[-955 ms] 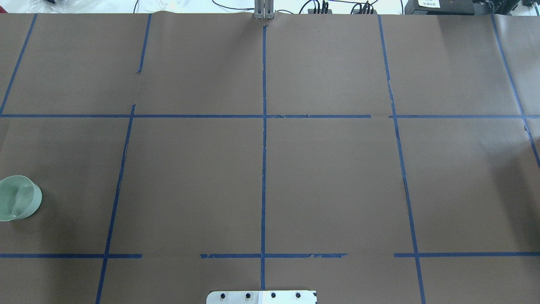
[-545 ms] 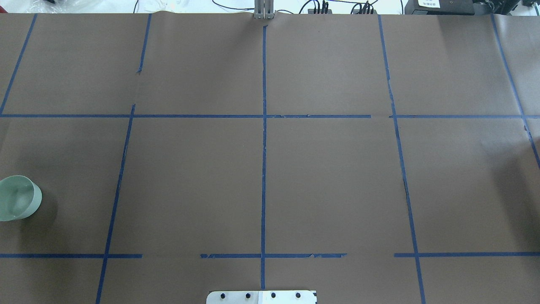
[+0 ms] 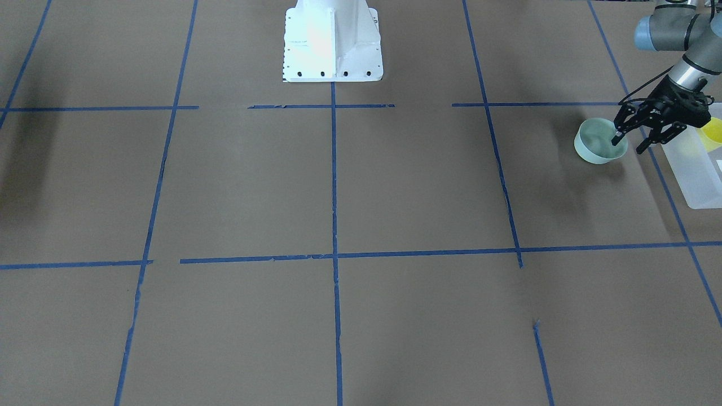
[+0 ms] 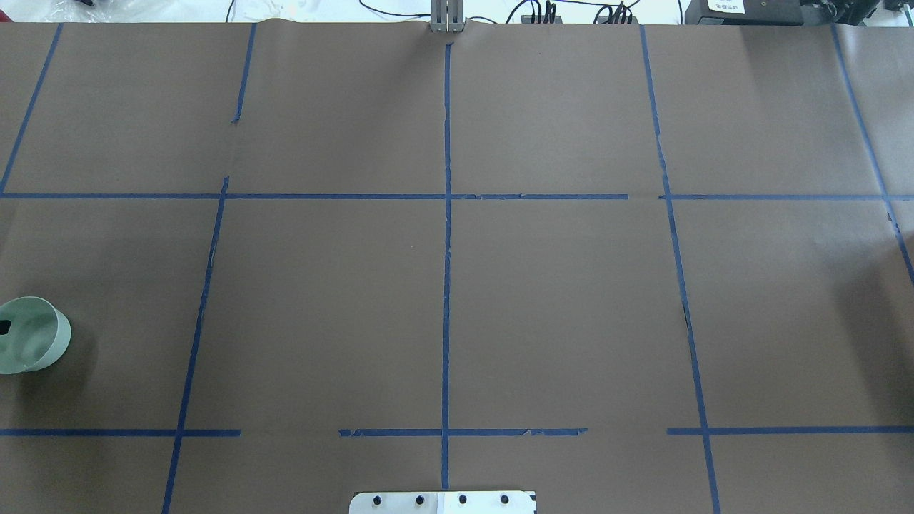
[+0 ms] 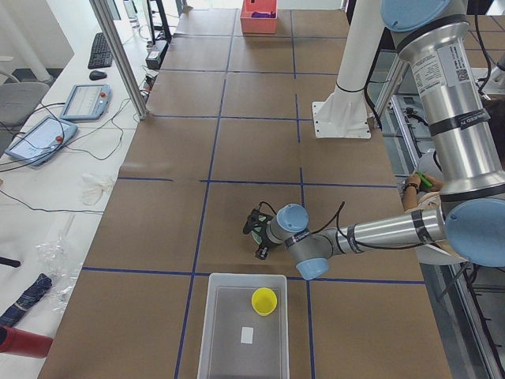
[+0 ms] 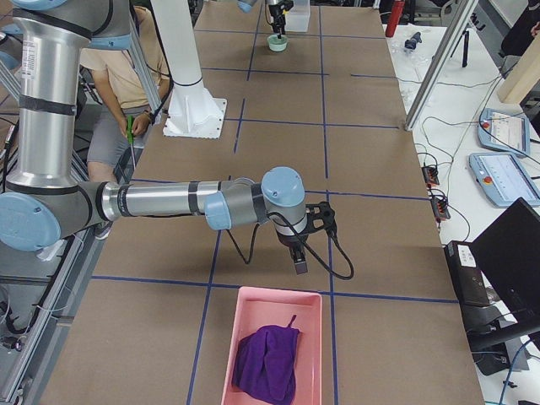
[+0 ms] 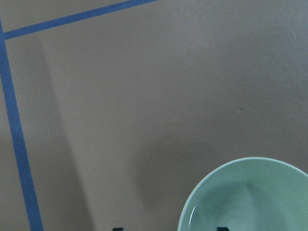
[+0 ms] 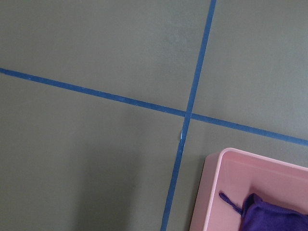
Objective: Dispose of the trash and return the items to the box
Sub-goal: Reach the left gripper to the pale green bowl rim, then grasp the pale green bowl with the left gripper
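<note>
Brown-papered table (image 4: 557, 300) gridded with blue tape (image 4: 446, 285), mint-green bowl (image 3: 595, 148) directly below the left gripper (image 3: 628, 145), frosted box (image 3: 696, 180) just beside that gripper, pink tray (image 6: 278, 293) near the right gripper (image 6: 301, 266), white robot base (image 3: 333, 45) well apart from both.

One mint-green bowl (image 3: 599, 148), one yellow cup (image 5: 264, 301), one translucent box (image 5: 229, 335) — three task pieces in all. One pink tray (image 6: 278, 293), one purple cloth (image 6: 266, 363). One worktop (image 3: 395, 186), one white base (image 3: 333, 39). Two arms — the left arm (image 5: 387, 229) and the right arm (image 6: 152, 201) — and two claws: the left claw (image 3: 628, 145) and the right claw (image 6: 300, 263).
</note>
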`<state>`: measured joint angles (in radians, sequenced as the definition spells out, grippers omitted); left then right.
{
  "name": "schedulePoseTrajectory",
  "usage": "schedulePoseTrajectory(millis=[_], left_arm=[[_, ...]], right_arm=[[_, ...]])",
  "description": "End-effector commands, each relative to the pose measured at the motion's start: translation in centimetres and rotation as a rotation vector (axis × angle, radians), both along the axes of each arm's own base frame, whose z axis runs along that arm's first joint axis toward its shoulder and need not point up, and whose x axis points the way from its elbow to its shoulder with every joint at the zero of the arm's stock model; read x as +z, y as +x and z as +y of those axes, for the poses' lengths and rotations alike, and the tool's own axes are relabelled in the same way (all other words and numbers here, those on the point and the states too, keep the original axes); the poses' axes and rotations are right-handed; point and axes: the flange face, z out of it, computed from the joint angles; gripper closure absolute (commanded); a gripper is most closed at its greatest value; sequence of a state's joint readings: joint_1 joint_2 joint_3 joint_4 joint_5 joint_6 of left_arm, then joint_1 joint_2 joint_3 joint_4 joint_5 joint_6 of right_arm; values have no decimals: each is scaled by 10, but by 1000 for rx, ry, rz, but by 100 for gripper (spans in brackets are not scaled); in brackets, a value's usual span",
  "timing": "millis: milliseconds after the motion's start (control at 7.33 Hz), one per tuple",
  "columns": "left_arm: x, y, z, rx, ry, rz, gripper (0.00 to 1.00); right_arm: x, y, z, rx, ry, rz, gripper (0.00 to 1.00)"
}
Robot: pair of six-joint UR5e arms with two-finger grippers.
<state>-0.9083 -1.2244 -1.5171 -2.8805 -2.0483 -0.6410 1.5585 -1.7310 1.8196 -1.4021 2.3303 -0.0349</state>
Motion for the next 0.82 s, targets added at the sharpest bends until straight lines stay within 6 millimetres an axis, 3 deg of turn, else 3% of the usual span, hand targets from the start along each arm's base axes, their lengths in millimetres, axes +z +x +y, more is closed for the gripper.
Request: schedulePoseTrajectory(millis=[0, 273, 409, 682], left_arm=[[-4, 6, 0, 16, 17, 12, 100], [-17, 11, -2, 60, 41, 39, 100], [-25, 10, 4, 165, 43, 91, 100], [-32, -23, -1, 193, 56, 150, 100]], right_arm=[[1, 0, 1, 1, -3, 0, 0], [1, 0, 0, 3, -4, -1, 0], [1, 0, 0, 4, -5, -1, 0], [0, 0, 0, 3, -4, -4, 0]])
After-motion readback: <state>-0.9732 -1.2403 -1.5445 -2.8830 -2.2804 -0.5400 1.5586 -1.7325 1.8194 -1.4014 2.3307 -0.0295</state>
